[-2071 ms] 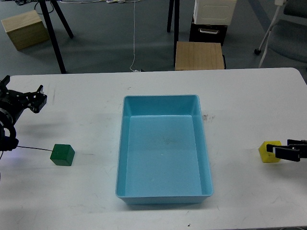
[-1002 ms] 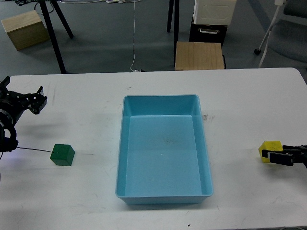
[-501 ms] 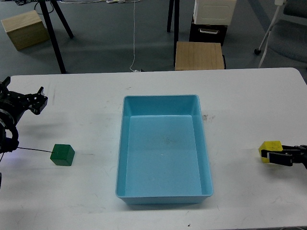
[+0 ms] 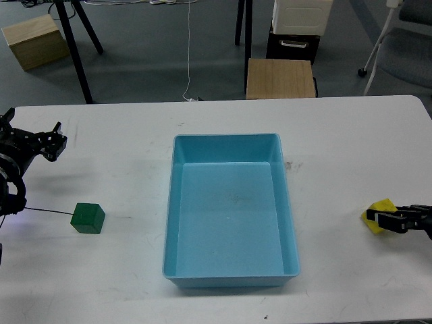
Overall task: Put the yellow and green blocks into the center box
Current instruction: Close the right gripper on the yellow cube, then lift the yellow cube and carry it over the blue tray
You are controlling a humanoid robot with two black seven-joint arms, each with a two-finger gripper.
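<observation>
The yellow block (image 4: 379, 214), a small matte cube, sat tilted on the white table (image 4: 351, 128) at about three o'clock from the center box (image 4: 230, 273), well apart from it. My right gripper (image 4: 379, 219) reached in from the right edge, its dark fingertips against the cube's near side; I could not tell whether they were clamped on it or only touching. The green block (image 4: 88, 218), a dark matte cube of like size, rested flat at about nine o'clock from the box, also well apart. My left gripper (image 4: 32, 135) hung near the table's left edge, at about eleven o'clock from the green cube, its two black prongs spread apart with nothing between them. The box itself was a shallow light-blue plastic tray, rectangular with rounded corners and a thin rim, smooth inside, lying lengthwise in the middle of the tabletop. Beyond the table's far edge, at twelve o'clock, stood a tan wooden box (image 4: 280, 78) with a white box (image 4: 302, 15) behind it, and another wooden box (image 4: 34, 40) at ten o'clock on the grey floor.
</observation>
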